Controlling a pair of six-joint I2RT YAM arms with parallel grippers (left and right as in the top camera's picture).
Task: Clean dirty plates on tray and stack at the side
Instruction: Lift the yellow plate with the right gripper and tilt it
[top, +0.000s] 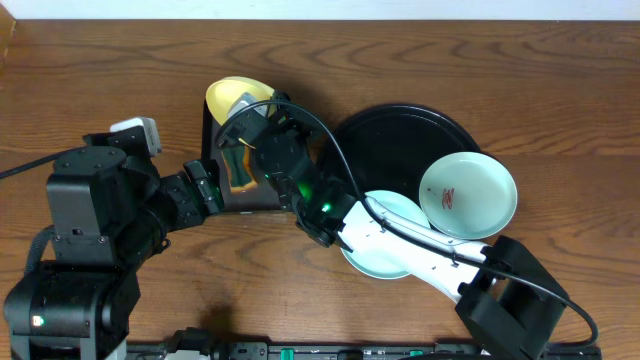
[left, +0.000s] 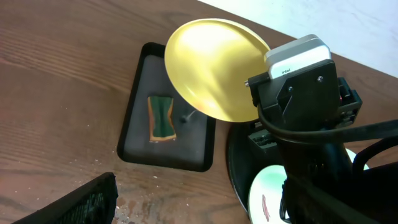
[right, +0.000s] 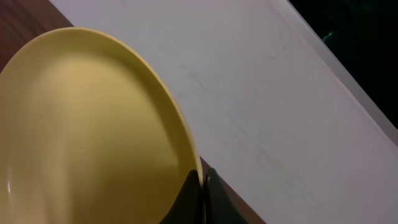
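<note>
My right gripper (right: 202, 180) is shut on the rim of the pale yellow plate (top: 238, 98) and holds it tilted in the air over the rectangular black tray (left: 138, 93). The plate also shows in the left wrist view (left: 214, 68). No smear shows on it. One mint-blue plate with a red smear (top: 467, 195) lies on the right edge of the round black tray (top: 390, 135). The other mint-blue plate (top: 385, 255) lies at the tray's front edge, partly under my right arm. My left gripper (top: 205, 190) hangs open and empty left of the rectangular tray; only one finger (left: 81, 202) shows.
A green and orange sponge (left: 160, 117) lies in the rectangular black tray. My right arm stretches from the front right across the table's middle. The wood in front of the rectangular tray looks wet and speckled (left: 180, 193). A pale wall runs along the back edge.
</note>
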